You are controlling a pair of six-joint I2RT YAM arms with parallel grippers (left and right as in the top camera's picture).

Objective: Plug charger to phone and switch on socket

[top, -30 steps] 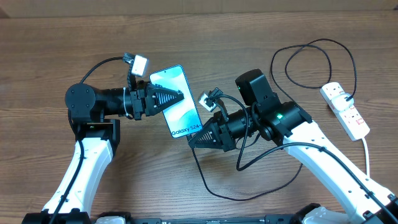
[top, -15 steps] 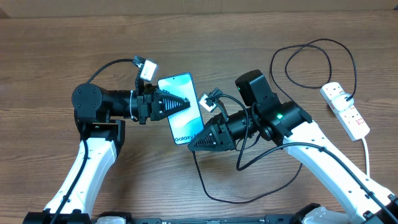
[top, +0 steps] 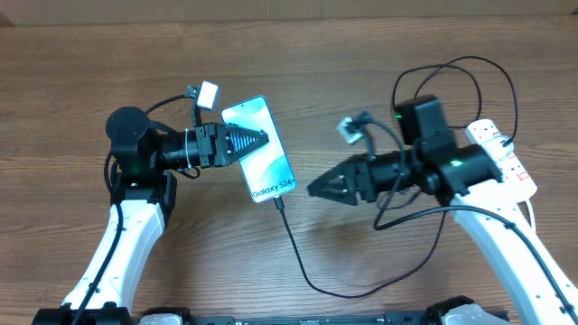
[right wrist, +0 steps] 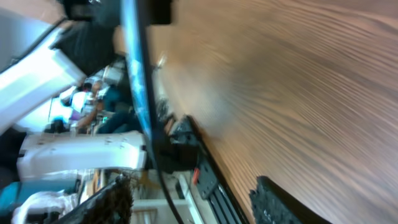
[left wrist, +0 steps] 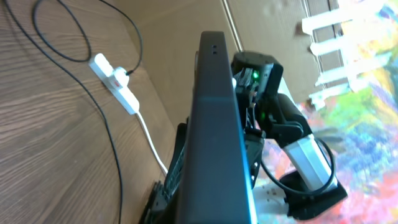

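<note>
- The left gripper [top: 256, 141] has its jaws clamped on the long left edge of the phone [top: 260, 162]. This holds the handset off the table [top: 81, 54], tilted, screen up. Probable reason: the near short edge is free for a connector and braced against a push.
- The phone sits left of centre. The screen is a light blue-teal gradient with dark "Galaxy S24+" text near the lower end, and the frame is dark. The left wrist view shows it edge-on [left wrist: 214, 124], slim, with a black rim.
- The charger [top: 298, 257] is a thin black cable. Its connector tip [top: 278, 201] meets the phone's near short edge, so it looks plugged in. You cannot confirm that it is fully seated from these views.
- From the tip the cable drops toward the near edge of the table, sweeps right under the right arm, then loops far right up to the socket.
- The right gripper [top: 313, 190] hangs just right of the phone and does not touch it. In its wrist view the fingers [right wrist: 102, 205] stand wide apart with nothing between them.
- The socket [top: 501, 161] is a white strip at the far right, well apart from the phone. Its thick white cord [top: 535, 226] trails toward the near side. The switches are too small to read as on or off.
- Judgement: the plugging step looks done and the switch remains. The right arm is the closer one for it.
</note>
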